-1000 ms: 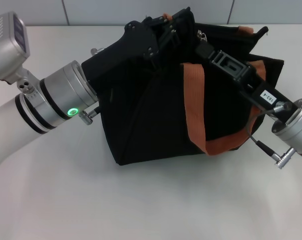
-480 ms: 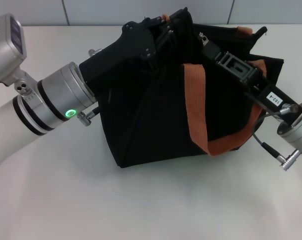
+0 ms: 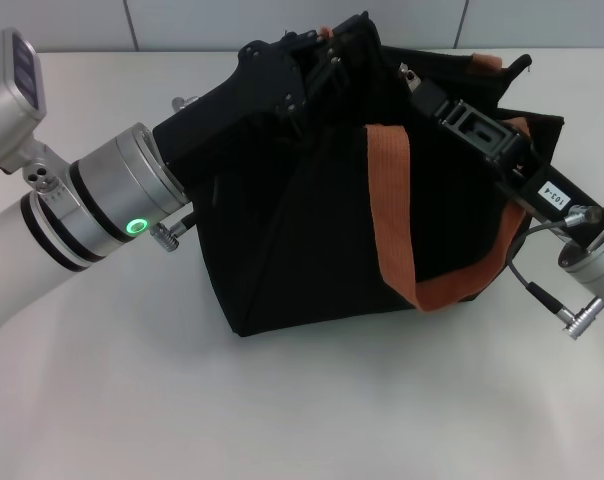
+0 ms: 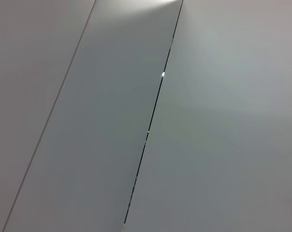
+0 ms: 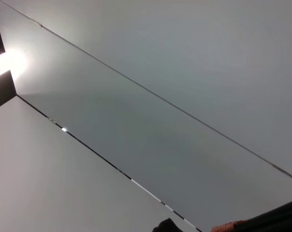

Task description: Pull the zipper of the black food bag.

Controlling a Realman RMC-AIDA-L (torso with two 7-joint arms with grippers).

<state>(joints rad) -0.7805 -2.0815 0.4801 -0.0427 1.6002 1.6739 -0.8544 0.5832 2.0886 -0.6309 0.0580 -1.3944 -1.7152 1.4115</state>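
Observation:
The black food bag (image 3: pixel 302 240) stands in the middle of the white table, with an orange-brown strap (image 3: pixel 389 200) hanging down its front. My left gripper (image 3: pixel 330 55) is at the bag's top left edge, shut on the fabric, which is bunched up into a peak there. The small silver zipper (image 3: pixel 408 72) shows on the bag's top. My right gripper (image 3: pixel 420 92) reaches in from the right, its tip right beside the zipper. The right wrist view shows only a sliver of the bag (image 5: pixel 281 217) and its strap (image 5: pixel 228 227).
The white table (image 3: pixel 282 400) spreads in front of the bag and to its left. A grey panelled wall (image 3: pixel 282 20) stands behind the table. My right arm's cable and plug (image 3: pixel 557 305) hang beside the bag. The left wrist view shows only grey panels (image 4: pixel 136 121).
My right arm has drawn back to the right, while the zipper has shifted only slightly. My left arm and the bag's top peak have moved a little to the left.

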